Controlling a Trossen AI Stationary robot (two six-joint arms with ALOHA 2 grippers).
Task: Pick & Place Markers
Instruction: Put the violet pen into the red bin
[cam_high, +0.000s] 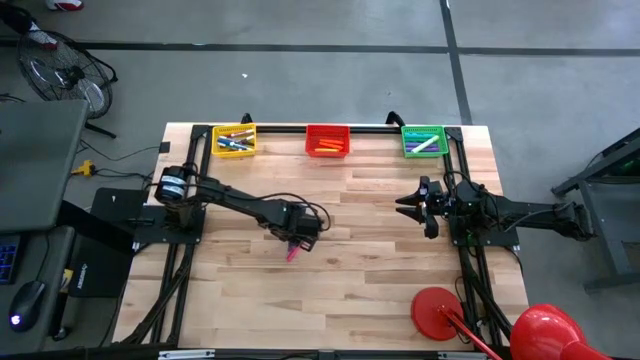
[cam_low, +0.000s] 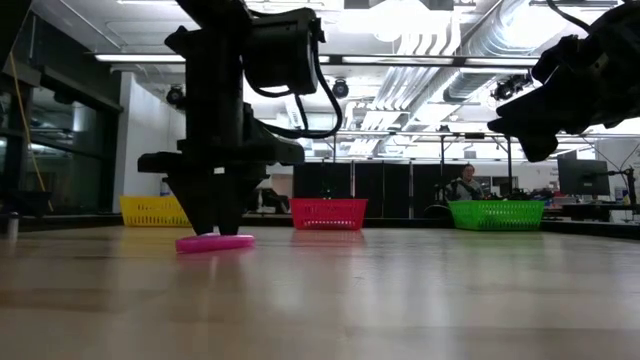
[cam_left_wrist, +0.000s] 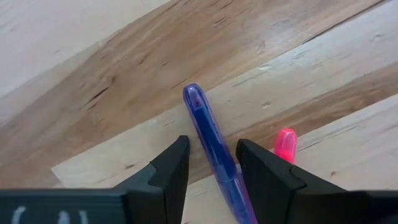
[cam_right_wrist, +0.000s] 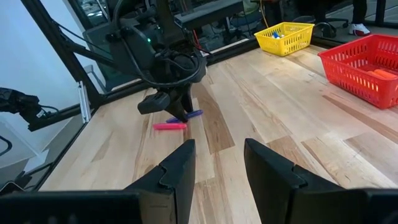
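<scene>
A purple marker (cam_left_wrist: 208, 134) lies on the wooden table (cam_high: 380, 260) left of centre, with a pink marker (cam_left_wrist: 285, 144) close beside it. My left gripper (cam_high: 297, 240) points straight down with its tips at the table top, part open around the purple marker. The low view shows only the pink marker (cam_low: 215, 242), lying flat at the left gripper's (cam_low: 215, 228) tips. My right gripper (cam_right_wrist: 219, 155) waits open and level above the table's right side, with nothing between its fingers. My left gripper has the purple marker's barrel (cam_left_wrist: 219, 163), about mid-length, between its two fingers. The fingers come from above, pointing down, and the marker runs slantwise through the gap. The marker still lies flat on the table. The pink marker is just outside one finger (cam_left_wrist: 261, 168).
Along the far edge stand a yellow basket (cam_high: 234, 140), a red basket (cam_high: 327, 140) and a green basket (cam_high: 423, 140), each with markers inside. A red round-based object (cam_high: 437, 310) sits at the near right corner. A person (cam_low: 465, 183) sits far behind the table.
</scene>
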